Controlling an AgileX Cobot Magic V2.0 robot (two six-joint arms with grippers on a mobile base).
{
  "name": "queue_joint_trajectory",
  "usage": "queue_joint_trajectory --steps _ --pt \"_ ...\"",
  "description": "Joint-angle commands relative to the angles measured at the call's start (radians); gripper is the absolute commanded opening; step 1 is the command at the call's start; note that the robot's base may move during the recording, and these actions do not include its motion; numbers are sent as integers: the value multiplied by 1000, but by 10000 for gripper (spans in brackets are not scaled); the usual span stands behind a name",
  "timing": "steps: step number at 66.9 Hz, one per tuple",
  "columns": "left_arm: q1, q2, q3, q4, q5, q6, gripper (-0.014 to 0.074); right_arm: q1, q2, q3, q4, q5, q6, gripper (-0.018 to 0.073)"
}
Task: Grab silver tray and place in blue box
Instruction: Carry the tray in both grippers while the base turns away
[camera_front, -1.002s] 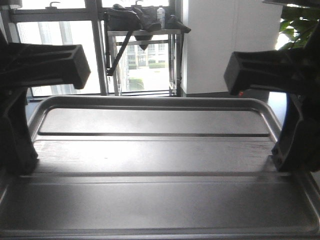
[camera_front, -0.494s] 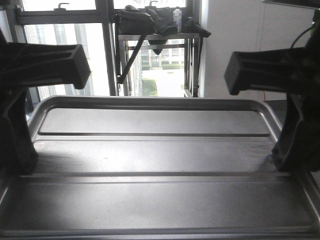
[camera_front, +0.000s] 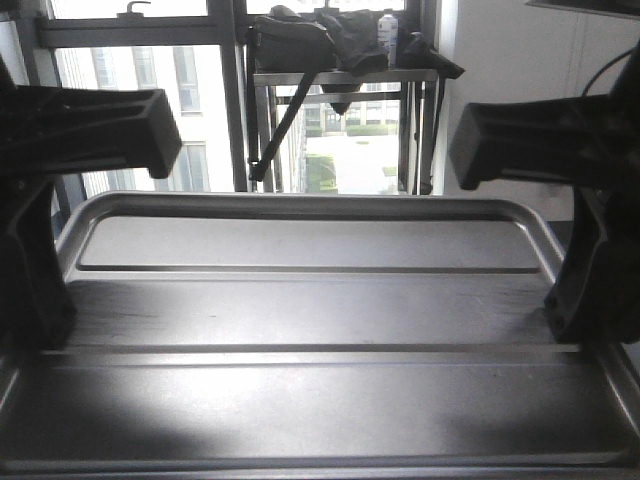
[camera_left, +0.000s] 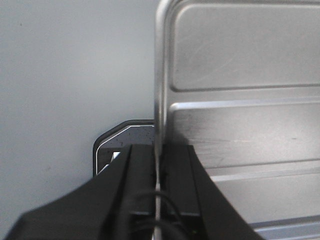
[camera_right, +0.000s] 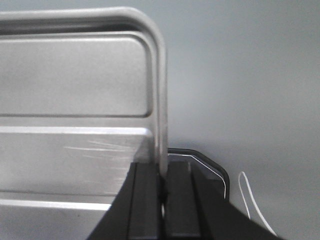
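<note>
The silver tray (camera_front: 310, 310) fills the front view, held level in the air, with two long ridges across its bottom. My left gripper (camera_left: 159, 165) is shut on the tray's left rim (camera_left: 160, 75). My right gripper (camera_right: 161, 175) is shut on the tray's right rim (camera_right: 161, 90). In the front view the left gripper (camera_front: 40, 300) and the right gripper (camera_front: 585, 300) stand at the tray's two short sides. The blue box is out of view.
Ahead are tall windows (camera_front: 140, 90) and a metal rack (camera_front: 345, 110) with dark bags and a bottle on top. A white wall (camera_front: 500, 60) is at the right. Below the wrist cameras lies grey floor (camera_left: 60, 75) and a white cable (camera_right: 252, 200).
The background has slid to the right: the rack and windows moved right, the plant went out at the right. The tray and both grippers keep their hold.
</note>
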Motion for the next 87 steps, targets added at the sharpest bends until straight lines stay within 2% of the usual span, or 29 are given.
queue_joint_trajectory --steps 1,87 --pt "-7 -27 -25 24 15 -11 -14 -3 -24 -26 -45 -3 0 60" --pt "-7 -21 -25 28 15 -11 -14 -3 -24 -26 -45 -3 0 60"
